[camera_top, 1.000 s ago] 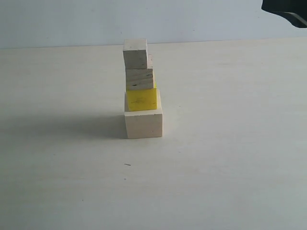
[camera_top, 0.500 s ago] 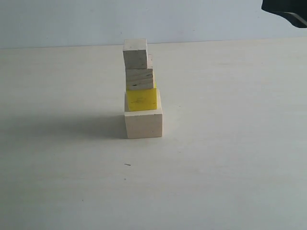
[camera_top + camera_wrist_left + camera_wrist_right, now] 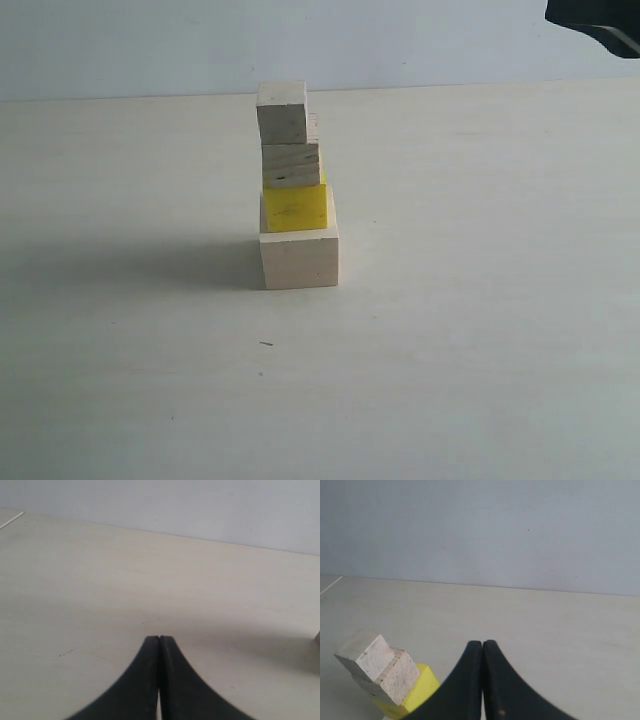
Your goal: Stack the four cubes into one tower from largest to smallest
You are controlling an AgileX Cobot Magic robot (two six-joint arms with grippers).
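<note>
- Tower (image 3: 292,190) stands on desk (image 3: 480,350): large pale wood cube (image 3: 300,258), bright yellow cube (image 3: 295,210), layered plywood cube (image 3: 291,166), smallest pale cube (image 3: 282,113) topmost.
- Wood seems light, rigid, topple-prone; grip flat opposite sides.
- Left jaws and right jaws sit closed, empty.

Black left claw (image 3: 159,640), its two fingers pressed flat together along one thin line, pale surface (image 3: 90,580) spreading beyond the tips, some small dark specks (image 3: 64,653) on it, a soft grey shadow (image 3: 280,647) near the claw, plain light wall (image 3: 200,505) behind the far edge
</note>
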